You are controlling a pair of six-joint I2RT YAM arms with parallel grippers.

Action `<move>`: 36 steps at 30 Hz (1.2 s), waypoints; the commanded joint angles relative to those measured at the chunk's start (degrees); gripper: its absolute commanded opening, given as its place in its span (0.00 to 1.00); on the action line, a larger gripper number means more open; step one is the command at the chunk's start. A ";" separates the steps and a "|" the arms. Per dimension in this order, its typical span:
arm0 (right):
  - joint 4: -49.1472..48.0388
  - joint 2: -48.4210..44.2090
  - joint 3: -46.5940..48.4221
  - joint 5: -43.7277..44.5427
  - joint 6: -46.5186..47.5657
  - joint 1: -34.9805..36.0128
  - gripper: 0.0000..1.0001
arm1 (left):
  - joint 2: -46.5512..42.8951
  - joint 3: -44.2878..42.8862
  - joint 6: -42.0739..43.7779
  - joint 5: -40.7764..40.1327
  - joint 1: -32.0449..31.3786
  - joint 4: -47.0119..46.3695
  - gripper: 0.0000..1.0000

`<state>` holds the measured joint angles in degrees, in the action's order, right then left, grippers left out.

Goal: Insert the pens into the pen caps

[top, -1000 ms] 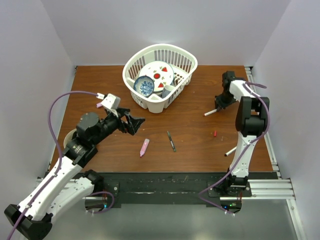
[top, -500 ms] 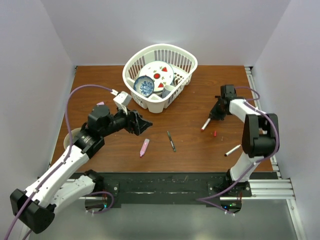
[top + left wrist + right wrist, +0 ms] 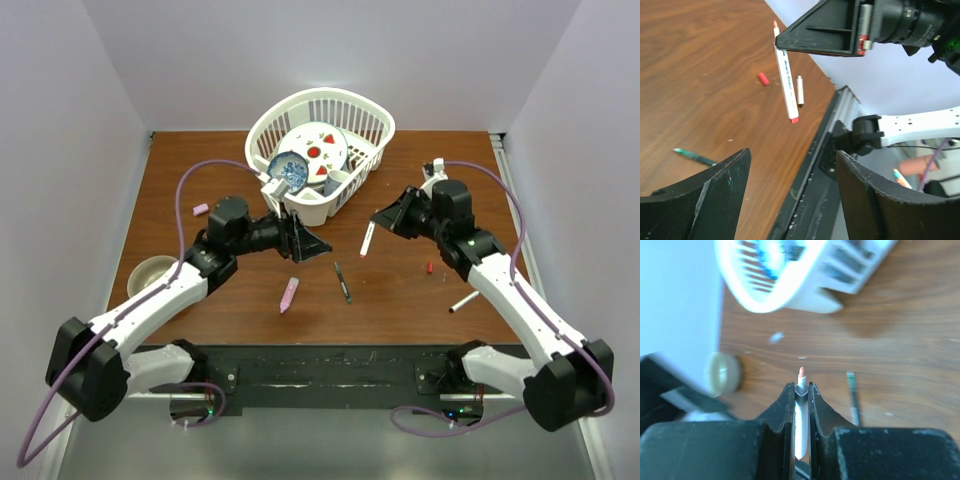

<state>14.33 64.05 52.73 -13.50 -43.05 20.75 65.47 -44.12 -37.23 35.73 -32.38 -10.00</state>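
Observation:
My right gripper (image 3: 388, 220) is shut on a white-barrelled pen (image 3: 367, 237) and holds it above the table; its orange tip (image 3: 801, 372) sticks out past the closed fingers (image 3: 788, 402). My left gripper (image 3: 306, 243) is open and empty, facing that pen (image 3: 786, 75) from a short way off. On the table lie a pink marker (image 3: 289, 294), a thin dark grey pen (image 3: 342, 282), a second white pen (image 3: 463, 301) and a red cap (image 3: 430, 268). A pale pink cap (image 3: 200, 209) lies at the far left. No black cap shows.
A white basket (image 3: 372, 118) with dishes stands at the back centre, just behind my left gripper. A beige cup (image 3: 150, 272) sits at the left edge. The table's right rail (image 3: 835, 107) is near the second white pen (image 3: 800, 90).
Both arms swung towards the table's middle. My right gripper carried the white pen leftward and up off the table side; my left gripper moved right, below the basket.

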 commanded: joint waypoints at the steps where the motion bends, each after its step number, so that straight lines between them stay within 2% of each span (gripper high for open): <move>1: -5.09 -2.88 -1.31 -3.64 -5.28 2.01 0.00 | 3.95 0.17 -5.65 5.41 -2.59 -12.92 0.73; 7: -6.07 -5.51 -0.79 -4.17 -6.87 4.21 0.00 | 9.31 -1.76 -6.80 5.23 -4.27 -15.66 0.69; 21: -6.86 -6.92 -1.14 -3.73 -7.93 6.93 0.00 | 15.03 -4.84 -10.66 8.65 -6.46 -22.60 0.64; 23: -6.86 -6.92 -1.14 -3.64 -7.93 7.11 0.00 | 15.65 -4.57 -11.54 9.10 -6.64 -23.75 0.58; 24: -6.77 -6.84 -1.14 -3.64 -7.93 7.20 0.00 | 15.82 -4.49 -11.72 9.53 -6.82 -24.45 0.48; 26: -6.86 -6.83 -1.14 -3.56 -7.93 7.46 0.00 | 16.09 -4.22 -12.59 9.80 -6.91 -25.15 0.36; 27: -6.94 -6.83 -1.14 -3.47 -8.02 7.55 0.00 | 16.00 -4.13 -12.77 9.98 -6.91 -25.68 0.24; 29: -6.68 -6.75 -0.96 -3.55 -8.46 7.46 0.07 | 16.00 -4.05 -12.69 10.24 -6.91 -25.69 0.12; 30: -6.33 -6.75 -0.61 -3.29 -8.37 7.46 0.12 | 15.48 -4.05 -12.60 10.15 -6.91 -25.25 0.00; 31: -4.41 -6.75 -0.26 -2.59 -7.85 7.55 0.29 | 15.04 -3.96 -11.73 9.63 -6.82 -24.55 0.00; 35: 0.16 -8.24 1.49 3.98 -5.56 7.46 0.51 | 11.70 -4.13 -6.81 5.59 -6.64 -16.58 0.00; 36: 1.83 -8.33 1.93 6.27 -4.95 7.46 0.52 | 9.78 -4.31 -5.32 3.32 -6.64 -14.54 0.00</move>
<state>11.31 57.56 51.99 -14.39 -50.22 28.10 80.84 -46.61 -48.27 42.94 -38.92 -29.10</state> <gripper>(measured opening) 0.469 0.108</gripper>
